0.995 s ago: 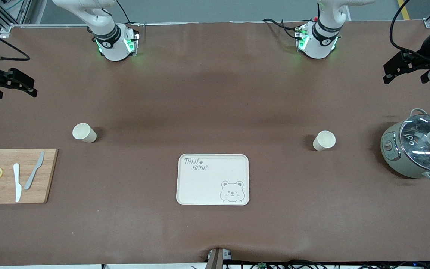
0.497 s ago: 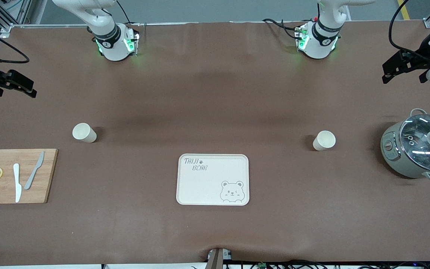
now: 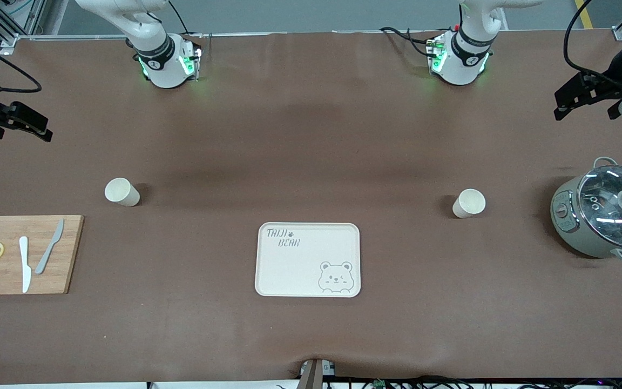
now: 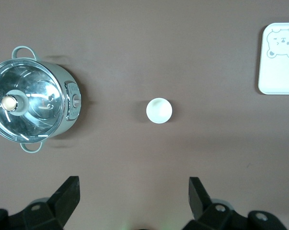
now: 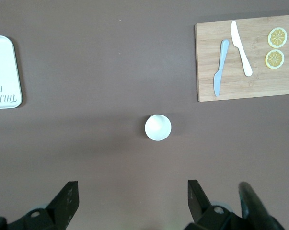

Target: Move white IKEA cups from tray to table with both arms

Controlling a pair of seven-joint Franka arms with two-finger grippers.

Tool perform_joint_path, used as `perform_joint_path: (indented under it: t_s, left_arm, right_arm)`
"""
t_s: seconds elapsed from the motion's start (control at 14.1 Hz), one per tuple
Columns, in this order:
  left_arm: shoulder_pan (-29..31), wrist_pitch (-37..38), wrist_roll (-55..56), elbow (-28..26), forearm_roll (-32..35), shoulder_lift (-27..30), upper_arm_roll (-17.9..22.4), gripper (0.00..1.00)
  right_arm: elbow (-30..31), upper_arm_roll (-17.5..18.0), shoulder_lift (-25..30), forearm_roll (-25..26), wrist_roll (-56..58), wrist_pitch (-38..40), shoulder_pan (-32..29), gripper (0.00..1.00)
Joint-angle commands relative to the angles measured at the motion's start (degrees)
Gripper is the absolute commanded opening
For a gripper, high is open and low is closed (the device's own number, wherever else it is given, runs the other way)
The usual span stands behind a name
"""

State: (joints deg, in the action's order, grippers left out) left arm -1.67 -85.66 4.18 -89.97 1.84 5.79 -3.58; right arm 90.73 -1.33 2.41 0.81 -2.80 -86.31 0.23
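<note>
Two white IKEA cups stand upright on the brown table. One cup is toward the right arm's end, the other cup toward the left arm's end. My right gripper hangs open and empty over bare table at its end; its wrist view shows its cup apart from its open gripper. My left gripper hangs open and empty over bare table at its end; its wrist view shows its cup apart from its open gripper.
A bear-printed tray lies between the cups, nearer the front camera. A wooden cutting board with two knives and lemon slices lies at the right arm's end. A grey-green pot with glass lid stands at the left arm's end.
Both grippers have shifted only slightly at the table's ends. The cups and the tray have not moved.
</note>
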Motion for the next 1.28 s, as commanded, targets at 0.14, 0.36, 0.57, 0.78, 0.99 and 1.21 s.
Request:
perform_joint_path:
  t_s: [0.14, 0.36, 0.57, 0.78, 0.99, 1.21]
  left_arm:
    - [0.08, 0.75, -0.75, 1.29, -1.57, 0.10, 0.68, 1.00]
    - [0.08, 0.75, -0.75, 1.29, -1.49, -0.08, 0.68, 1.00]
    - [0.08, 0.75, -0.75, 1.38, -1.58, -0.17, 0.77, 1.00]
    - [-0.18, 0.75, -0.32, 1.29, -1.49, -0.26, 0.68, 1.00]
    - [-0.18, 1.28, -0.23, 1.29, -1.57, -0.43, 0.59, 1.00]
    - [-0.18, 1.28, -0.23, 1.29, -1.57, -0.43, 0.59, 1.00]
  right_arm:
    - [-0.29, 0.19, -0.04, -0.37, -0.45, 0.17, -0.49, 1.00]
    - [-0.29, 0.19, -0.13, -0.37, -0.54, 0.17, -0.75, 1.00]
    - [-0.29, 0.10, -0.21, -0.37, -0.89, 0.26, -0.93, 1.00]
    - [-0.29, 0.01, -0.21, -0.37, -0.98, 0.44, -1.19, 1.00]
    - [-0.29, 0.01, -0.30, -0.63, -1.07, 0.44, -1.63, 1.00]
    - [-0.29, 0.10, -0.30, -0.72, -1.07, 0.44, -1.63, 1.00]
